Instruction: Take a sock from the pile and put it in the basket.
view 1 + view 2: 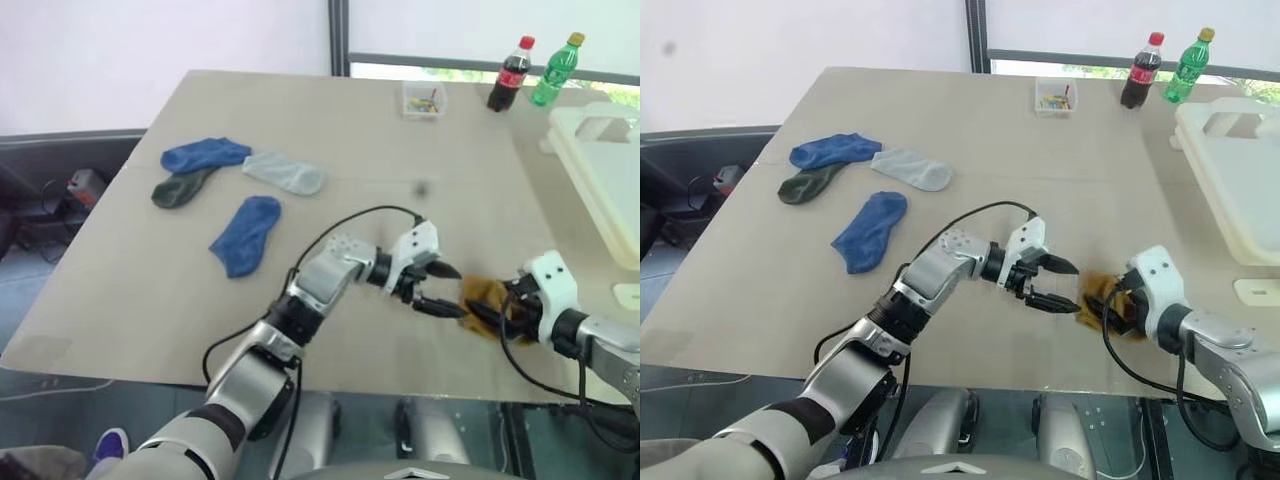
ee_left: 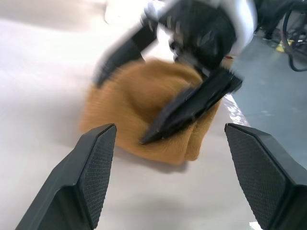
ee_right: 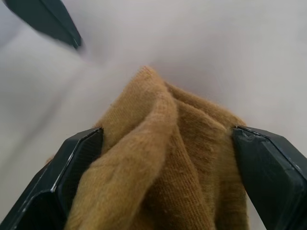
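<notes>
A bunched mustard sock (image 1: 483, 296) lies on the table near its front edge, towards the right. My right gripper (image 1: 492, 305) stands open around it, a finger on either side of the sock (image 3: 158, 158), which rests on the table. My left gripper (image 1: 460, 292) points right at the sock from close by, open with nothing between its fingers (image 2: 96, 158). The pile sits at the far left: two blue socks (image 1: 205, 154) (image 1: 245, 233), a dark green one (image 1: 180, 188) and a pale grey one (image 1: 285, 173). The off-white basket (image 1: 590, 180) stands at the table's right edge.
At the back of the table are a small clear box (image 1: 424, 99) of coloured bits, a cola bottle (image 1: 511, 75) and a green bottle (image 1: 555, 70). A small white object (image 1: 628, 295) lies by the right edge. The table's front edge runs just below both grippers.
</notes>
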Controlling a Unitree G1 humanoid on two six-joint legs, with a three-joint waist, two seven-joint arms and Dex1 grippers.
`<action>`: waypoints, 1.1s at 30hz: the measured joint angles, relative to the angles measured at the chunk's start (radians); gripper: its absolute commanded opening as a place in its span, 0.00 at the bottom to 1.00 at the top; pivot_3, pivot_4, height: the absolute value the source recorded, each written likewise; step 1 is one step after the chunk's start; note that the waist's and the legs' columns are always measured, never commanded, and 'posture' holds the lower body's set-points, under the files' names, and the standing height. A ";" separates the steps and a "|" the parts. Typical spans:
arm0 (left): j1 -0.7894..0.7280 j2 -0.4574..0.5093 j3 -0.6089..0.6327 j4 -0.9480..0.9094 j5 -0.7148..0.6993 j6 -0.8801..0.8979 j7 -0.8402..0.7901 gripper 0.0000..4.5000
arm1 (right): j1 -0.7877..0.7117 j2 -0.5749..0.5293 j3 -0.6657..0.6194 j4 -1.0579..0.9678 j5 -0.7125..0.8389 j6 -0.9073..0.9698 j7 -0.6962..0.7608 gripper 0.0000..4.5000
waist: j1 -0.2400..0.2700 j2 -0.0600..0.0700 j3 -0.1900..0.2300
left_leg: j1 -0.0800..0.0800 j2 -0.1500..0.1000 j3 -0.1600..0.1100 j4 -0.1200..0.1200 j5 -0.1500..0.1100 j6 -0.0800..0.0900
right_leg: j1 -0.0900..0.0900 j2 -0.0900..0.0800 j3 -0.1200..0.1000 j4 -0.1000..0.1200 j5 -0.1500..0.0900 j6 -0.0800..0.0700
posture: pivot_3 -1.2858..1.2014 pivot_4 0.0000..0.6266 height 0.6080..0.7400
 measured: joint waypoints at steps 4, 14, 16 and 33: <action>0.019 0.056 0.033 -0.061 -0.007 -0.032 -0.001 0.86 | 0.001 -0.040 -0.001 -0.001 0.000 0.046 0.005 0.98 | -0.007 0.000 0.000 | 0.002 0.000 -0.002 0.000 0.000 0.000 | 0.003 0.001 -0.002 0.000 0.000 0.000 | 0.52 0.24 1.00; 0.091 0.143 0.105 -0.198 -0.080 -0.056 -0.017 0.86 | -0.021 -0.003 -0.049 -0.040 -0.001 0.168 -0.077 0.98 | -0.008 0.001 0.000 | 0.002 0.000 -0.002 0.001 0.000 0.000 | 0.004 0.001 -0.002 0.001 0.000 0.000 | 0.52 0.24 1.00; 0.093 0.165 0.105 -0.223 -0.089 -0.057 -0.026 0.86 | -0.023 0.030 -0.053 -0.032 -0.002 0.187 -0.095 0.98 | -0.009 0.000 -0.001 | 0.004 0.000 -0.002 0.001 0.000 0.000 | 0.004 0.001 -0.002 0.002 0.000 0.000 | 0.52 0.24 1.00; 0.119 0.195 0.116 -0.284 -0.120 -0.042 0.020 0.86 | -0.021 0.060 -0.001 0.031 0.004 0.168 -0.046 0.01 | -0.003 -0.017 -0.017 | 0.027 0.003 -0.009 -0.001 -0.001 0.002 | 0.033 0.000 -0.010 -0.009 -0.004 -0.002 | 0.52 0.24 1.00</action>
